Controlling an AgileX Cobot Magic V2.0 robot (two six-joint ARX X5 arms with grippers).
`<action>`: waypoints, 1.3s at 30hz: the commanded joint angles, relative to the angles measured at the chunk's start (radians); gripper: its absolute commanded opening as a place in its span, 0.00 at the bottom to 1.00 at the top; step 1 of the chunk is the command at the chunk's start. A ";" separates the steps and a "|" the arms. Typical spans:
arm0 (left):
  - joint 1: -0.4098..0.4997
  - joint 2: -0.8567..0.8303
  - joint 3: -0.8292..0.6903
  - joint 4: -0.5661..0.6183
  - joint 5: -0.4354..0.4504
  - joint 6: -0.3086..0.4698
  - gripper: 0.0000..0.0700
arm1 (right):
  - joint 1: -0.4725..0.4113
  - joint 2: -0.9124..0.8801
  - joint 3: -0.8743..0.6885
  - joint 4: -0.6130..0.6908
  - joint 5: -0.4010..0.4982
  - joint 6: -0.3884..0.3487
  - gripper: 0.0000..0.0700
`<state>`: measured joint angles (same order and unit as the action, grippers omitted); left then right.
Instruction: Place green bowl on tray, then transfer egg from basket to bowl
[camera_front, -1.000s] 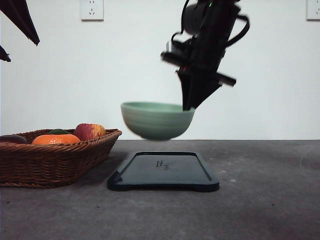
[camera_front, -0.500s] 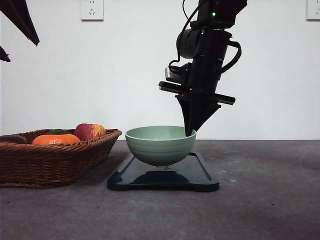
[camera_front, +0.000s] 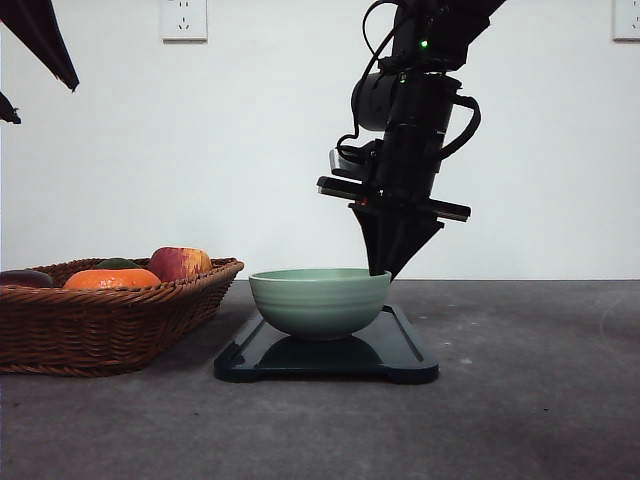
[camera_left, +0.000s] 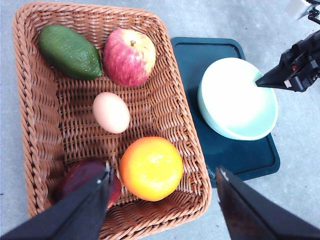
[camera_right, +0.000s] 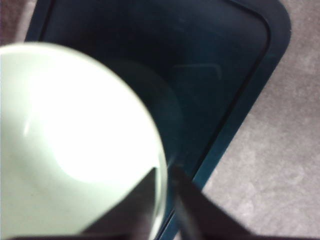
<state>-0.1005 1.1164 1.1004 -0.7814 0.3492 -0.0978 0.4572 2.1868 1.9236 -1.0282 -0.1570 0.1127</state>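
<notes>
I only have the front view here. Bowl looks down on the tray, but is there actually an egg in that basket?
Observer: Yes. The left wrist view shows an egg lying on the basket floor, among the fruit.
Operator: Is the right gripper off the bowl?
Observer: No. In the right wrist view the right gripper pinches the green bowl rim between its fingers.
Operator: Left gripper ready?
Observer: The left gripper is open above the basket's near end.

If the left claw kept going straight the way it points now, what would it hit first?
Most likely the basket: the open left claw hangs above its near end, over the orange and a dark red fruit. Depth is unclear, so which comes first is uncertain.
</notes>
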 joint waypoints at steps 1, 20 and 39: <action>-0.002 0.007 0.024 0.009 0.008 0.002 0.60 | 0.005 0.026 0.031 0.002 0.000 0.011 0.28; -0.002 0.007 0.024 0.007 0.008 0.003 0.60 | 0.015 -0.278 -0.158 0.194 -0.003 -0.024 0.28; -0.011 0.008 0.024 -0.014 0.008 0.001 0.60 | 0.013 -1.119 -1.254 0.653 0.003 -0.005 0.28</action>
<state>-0.1085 1.1164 1.1007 -0.8017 0.3492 -0.0978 0.4649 1.0918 0.6832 -0.3843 -0.1560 0.1019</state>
